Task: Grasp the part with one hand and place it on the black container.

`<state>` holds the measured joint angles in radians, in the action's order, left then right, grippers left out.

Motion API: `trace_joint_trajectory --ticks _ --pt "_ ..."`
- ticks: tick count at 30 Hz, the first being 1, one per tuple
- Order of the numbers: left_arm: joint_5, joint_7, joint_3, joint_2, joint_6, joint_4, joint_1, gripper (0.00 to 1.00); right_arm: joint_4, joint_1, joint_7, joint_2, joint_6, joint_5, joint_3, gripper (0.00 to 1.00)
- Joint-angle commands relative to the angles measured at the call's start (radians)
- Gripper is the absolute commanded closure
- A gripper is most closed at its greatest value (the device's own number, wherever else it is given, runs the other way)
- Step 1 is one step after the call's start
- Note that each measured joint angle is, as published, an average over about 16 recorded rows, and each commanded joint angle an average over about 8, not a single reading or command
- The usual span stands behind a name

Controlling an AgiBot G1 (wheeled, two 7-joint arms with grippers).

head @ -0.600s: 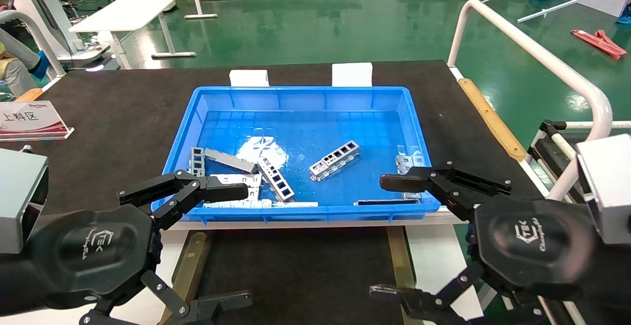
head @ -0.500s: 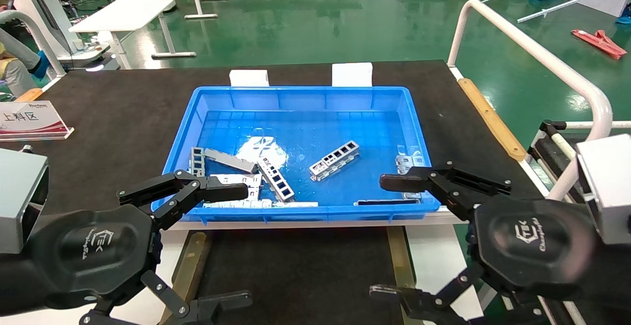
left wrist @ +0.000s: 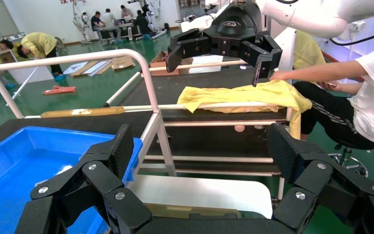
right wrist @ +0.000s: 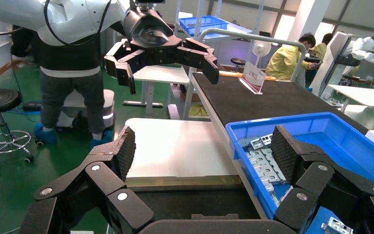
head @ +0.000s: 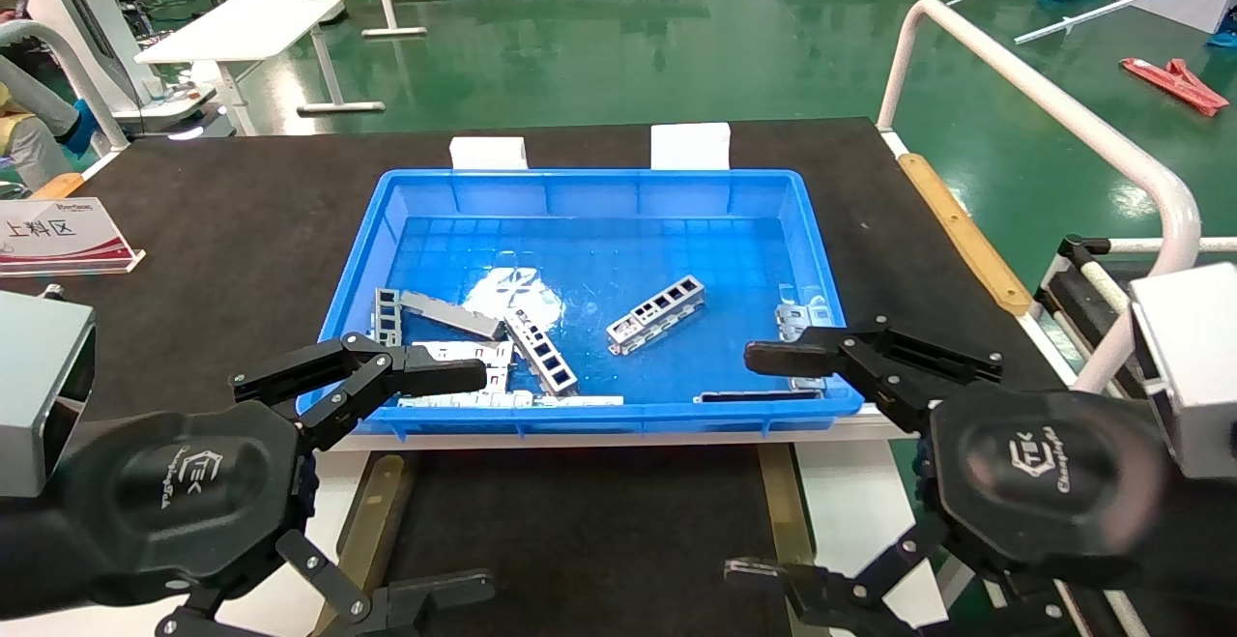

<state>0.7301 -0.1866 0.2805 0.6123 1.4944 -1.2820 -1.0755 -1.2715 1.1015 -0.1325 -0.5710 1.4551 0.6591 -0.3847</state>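
Observation:
A silver ladder-like part (head: 657, 313) lies alone on the floor of the blue bin (head: 589, 190). A second part (head: 541, 352) and a third (head: 387, 314) lie further left among flat plates. The black container (head: 580, 531) is the matte tray below the bin's near edge, between brassy strips; it also shows in the right wrist view (right wrist: 190, 204). My left gripper (head: 483, 477) hovers open at the tray's left side, empty, with its upper finger over the bin's near-left corner. At the right side my right gripper (head: 739, 464) is open and empty too.
Flat silver plates (right wrist: 265, 163) crowd the bin's near-left corner, and a thin dark strip (head: 759, 394) lies by its near wall. A white rail (head: 1044, 101) runs along the right. A sign stand (head: 58, 234) sits at far left. White boards (right wrist: 175, 146) flank the tray.

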Motion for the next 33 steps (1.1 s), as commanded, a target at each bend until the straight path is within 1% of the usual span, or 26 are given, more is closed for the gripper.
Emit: trace_joint_trajectory --ticks 1,25,33 --pt "0.000 0.000 0.000 0.000 0.000 0.000 0.000 0.00 0.000 0.000 0.000 0.000 0.000 0.000 0.000 0.00" --pt "0.000 0.000 0.000 0.000 0.000 -0.001 0.000 0.00 0.000 0.000 0.000 0.000 0.000 0.000 0.000 0.00" --pt "0.016 -0.001 0.006 0.003 -0.009 -0.016 -0.003 0.00 0.000 0.000 0.000 0.000 0.000 0.000 0.000 0.00"
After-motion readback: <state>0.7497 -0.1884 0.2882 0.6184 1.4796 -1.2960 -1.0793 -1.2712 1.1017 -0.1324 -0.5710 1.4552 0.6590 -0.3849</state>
